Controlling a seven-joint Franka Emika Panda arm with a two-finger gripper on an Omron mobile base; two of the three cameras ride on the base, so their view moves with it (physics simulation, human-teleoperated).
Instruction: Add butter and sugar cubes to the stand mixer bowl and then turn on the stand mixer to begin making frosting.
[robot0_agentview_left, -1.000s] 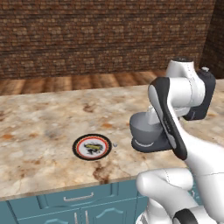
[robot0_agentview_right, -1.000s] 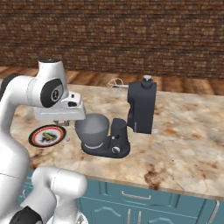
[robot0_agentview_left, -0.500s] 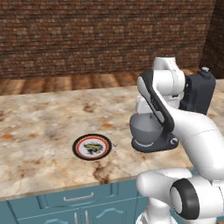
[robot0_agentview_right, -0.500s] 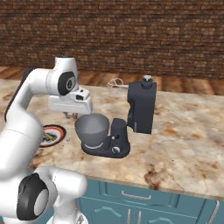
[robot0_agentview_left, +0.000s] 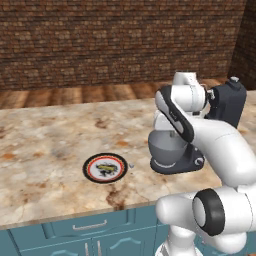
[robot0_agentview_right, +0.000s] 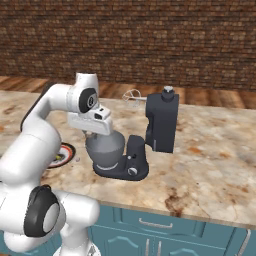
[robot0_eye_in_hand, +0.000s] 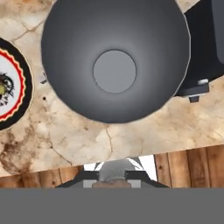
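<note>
The stand mixer bowl (robot0_eye_in_hand: 116, 57), deep grey metal, lies right under my gripper (robot0_eye_in_hand: 116, 183) with nothing inside it. My gripper (robot0_agentview_right: 94, 134) hangs just above the bowl (robot0_agentview_right: 105, 149). Its fingers stand narrow, and a thin tan sliver that looks like the butter shows between them at the bottom of the hand view. The dark stand mixer (robot0_agentview_right: 162, 122) has its head tilted back, whisk (robot0_agentview_right: 132, 96) pointing left and knob (robot0_agentview_right: 132, 171) on the base. A small pale sugar cube (robot0_eye_in_hand: 43, 78) lies on the counter beside the plate (robot0_eye_in_hand: 19, 94). My arm hides part of the bowl (robot0_agentview_left: 167, 147).
The black-and-red-rimmed plate (robot0_agentview_left: 90, 172) sits left of the mixer on the marble counter (robot0_agentview_left: 45, 145). A brick wall runs behind a wooden ledge (robot0_agentview_left: 75, 94). The counter's front edge and teal cabinets (robot0_agentview_left: 75, 230) are near the base.
The arm has swung from beside the plate to directly over the mixer bowl, carrying what is in the gripper. The plate, mixer and sugar cube have not moved.
</note>
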